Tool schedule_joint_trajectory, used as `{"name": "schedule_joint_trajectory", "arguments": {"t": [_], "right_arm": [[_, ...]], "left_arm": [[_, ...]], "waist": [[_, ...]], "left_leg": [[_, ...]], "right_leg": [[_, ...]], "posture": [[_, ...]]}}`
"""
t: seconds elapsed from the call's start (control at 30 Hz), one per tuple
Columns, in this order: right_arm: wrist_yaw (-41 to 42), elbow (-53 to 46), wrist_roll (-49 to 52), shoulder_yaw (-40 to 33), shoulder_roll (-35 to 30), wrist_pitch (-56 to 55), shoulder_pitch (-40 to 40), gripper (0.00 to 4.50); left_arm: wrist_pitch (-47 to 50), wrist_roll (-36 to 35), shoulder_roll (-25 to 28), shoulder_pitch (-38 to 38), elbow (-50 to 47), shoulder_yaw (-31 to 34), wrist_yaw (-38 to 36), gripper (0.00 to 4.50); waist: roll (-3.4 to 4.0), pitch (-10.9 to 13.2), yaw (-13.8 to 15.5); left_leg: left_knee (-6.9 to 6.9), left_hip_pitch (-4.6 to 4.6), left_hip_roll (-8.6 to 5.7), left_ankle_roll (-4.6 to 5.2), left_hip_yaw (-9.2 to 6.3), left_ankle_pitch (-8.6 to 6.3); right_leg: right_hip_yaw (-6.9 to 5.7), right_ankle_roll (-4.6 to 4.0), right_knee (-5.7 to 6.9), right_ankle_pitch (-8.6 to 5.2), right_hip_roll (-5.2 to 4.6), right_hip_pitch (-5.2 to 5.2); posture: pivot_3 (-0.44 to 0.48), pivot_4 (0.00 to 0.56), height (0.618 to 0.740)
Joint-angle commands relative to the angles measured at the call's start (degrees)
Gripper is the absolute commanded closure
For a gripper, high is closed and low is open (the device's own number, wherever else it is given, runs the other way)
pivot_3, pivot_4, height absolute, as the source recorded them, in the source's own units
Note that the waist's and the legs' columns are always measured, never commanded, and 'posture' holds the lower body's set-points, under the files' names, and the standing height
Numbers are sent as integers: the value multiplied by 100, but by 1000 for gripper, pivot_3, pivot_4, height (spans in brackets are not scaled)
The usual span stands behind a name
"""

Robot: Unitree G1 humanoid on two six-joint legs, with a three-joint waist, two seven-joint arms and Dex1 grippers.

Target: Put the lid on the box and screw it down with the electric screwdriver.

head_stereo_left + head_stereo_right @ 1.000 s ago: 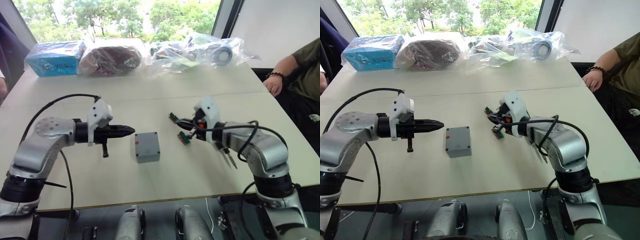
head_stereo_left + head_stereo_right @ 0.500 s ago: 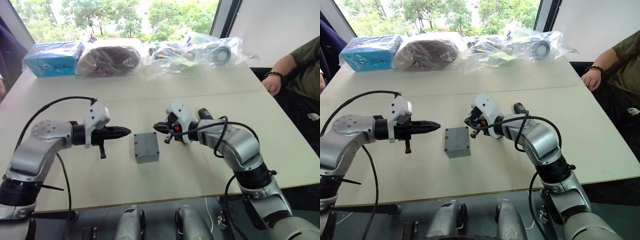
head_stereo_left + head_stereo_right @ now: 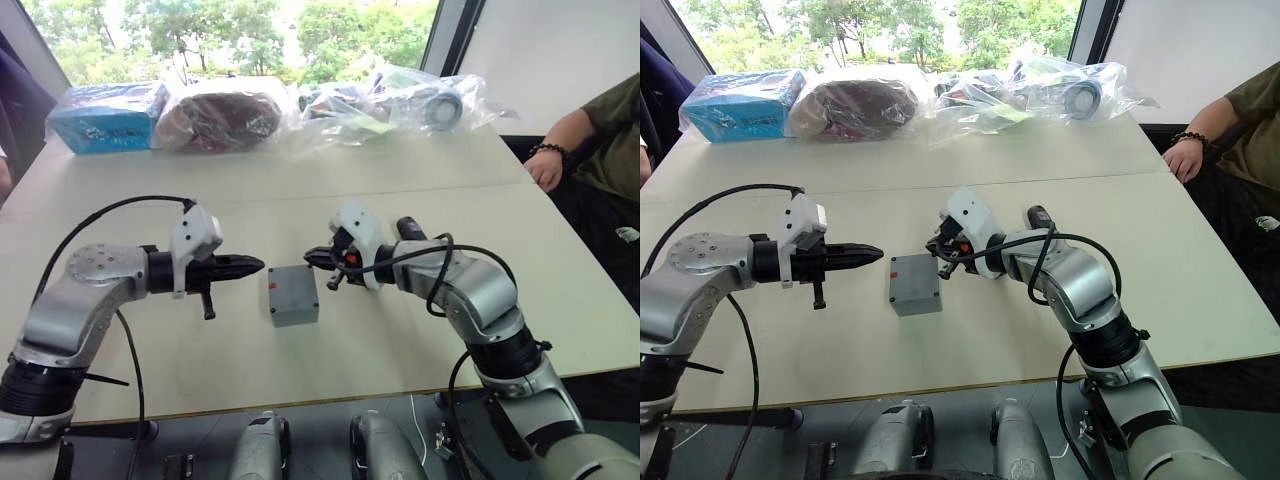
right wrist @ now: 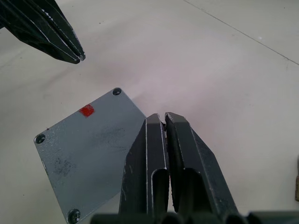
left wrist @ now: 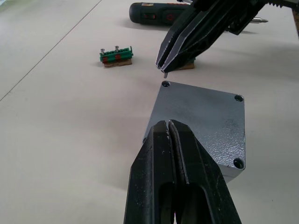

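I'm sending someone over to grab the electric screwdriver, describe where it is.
On the table, look behind the right gripper, beyond the grey box. The screwdriver lies flat: a black cylinder, bigger than the small green pieces nearby.

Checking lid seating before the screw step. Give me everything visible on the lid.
The lid is a flat square grey cover, metal-looking with a mottled finish, lying level on the box on the table. It has a small red mark near one edge and a round screw hole at each visible corner. The left gripper and right gripper hover at opposite sides, both shut, neither clearly touching it.
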Motion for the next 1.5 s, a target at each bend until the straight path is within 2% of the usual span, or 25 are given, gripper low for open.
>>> {"name": "schedule_joint_trajectory", "arguments": {"t": [0.03, 0.7, 1.07, 1.2, 1.4, 1.47, 1.5], "right_arm": [[36, -118, 8, -5, -1, -129, 11, 4418], [78, 272, -115, 21, 91, -385, -94, 4418], [152, 433, -225, 217, 43, -481, 178, 4418], [199, 394, -178, 155, 54, -486, 222, 3318], [137, 217, -299, 114, -60, -526, 251, 973], [111, 12, -304, 13, -175, -464, 243, 266], [105, -106, -269, -79, -240, -390, 219, 66]], "left_arm": [[59, -164, -4, -143, -224, 144, 10, 4500], [87, -185, 7, -119, -254, 137, 55, 4500], [89, -196, -2, -115, -261, 103, 79, 4500], [100, -212, 10, -84, -291, 115, 73, 4500], [100, -222, -17, -90, -283, 87, 62, 4500], [86, -220, -33, -104, -268, 76, 56, 4500], [86, -235, -52, -121, -259, 75, 53, 4500]], "waist": [[0, 0, 0], [0, 0, -2], [0, 0, -2], [0, 0, -3], [0, 0, 0], [0, 0, -2], [0, 0, 3]], "left_leg": [[0, 0, 0, 0, 0, 0], [0, 0, 0, 0, 0, 0], [0, 0, 0, 0, -1, 0], [0, 1, 0, 0, 0, 0], [0, 1, 0, 0, 0, 0], [0, 1, 0, 0, 0, 0], [0, 1, 0, 0, -1, 0]], "right_leg": [[0, 0, 0, 0, 0, 0], [0, 0, 0, 0, 0, 0], [0, 0, 0, 0, 0, 0], [0, 0, 0, 0, 0, 0], [0, 0, 0, 0, 0, 0], [0, 0, 0, 0, 0, 0], [0, 0, 0, 0, 0, 0]], "posture": [[0, 150, 740], [0, 150, 740], [0, 150, 740], [0, 150, 740], [0, 150, 740], [0, 150, 740], [0, 150, 740]]}}
